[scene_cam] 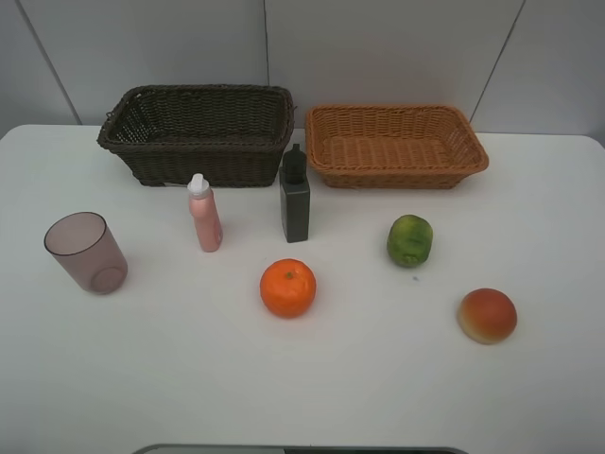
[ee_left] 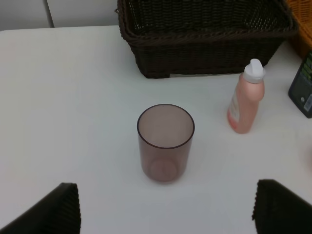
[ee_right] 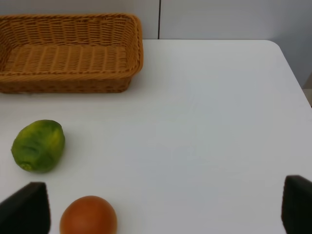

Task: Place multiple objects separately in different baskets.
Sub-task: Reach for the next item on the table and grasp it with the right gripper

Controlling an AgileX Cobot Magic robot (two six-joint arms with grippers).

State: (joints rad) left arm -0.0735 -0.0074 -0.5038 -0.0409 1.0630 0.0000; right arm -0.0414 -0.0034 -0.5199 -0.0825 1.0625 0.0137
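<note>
All six items are out on the white worktop (scene_cam: pixel 189 378), and both baskets are empty. The dark brown basket (scene_cam: pixel 208 165) sits along the far edge towards the left corner. The tan basket (scene_cam: pixel 397 176) is beside it towards the right corner. The mauve cup (scene_cam: pixel 87 253) stands upright near the left edge. The pink bottle (scene_cam: pixel 204 215) and dark green bottle (scene_cam: pixel 294 196) stand just in front of the dark basket. The orange (scene_cam: pixel 287 288) is mid-worktop, with the green fruit (scene_cam: pixel 409 240) on its right. The peach-like fruit (scene_cam: pixel 487 315) lies nearer the right edge. The left hand (ee_left: pixel 168 214) is held back short of the cup with fingers wide apart. The right hand (ee_right: pixel 163 214) is spread too, holding nothing.
</note>
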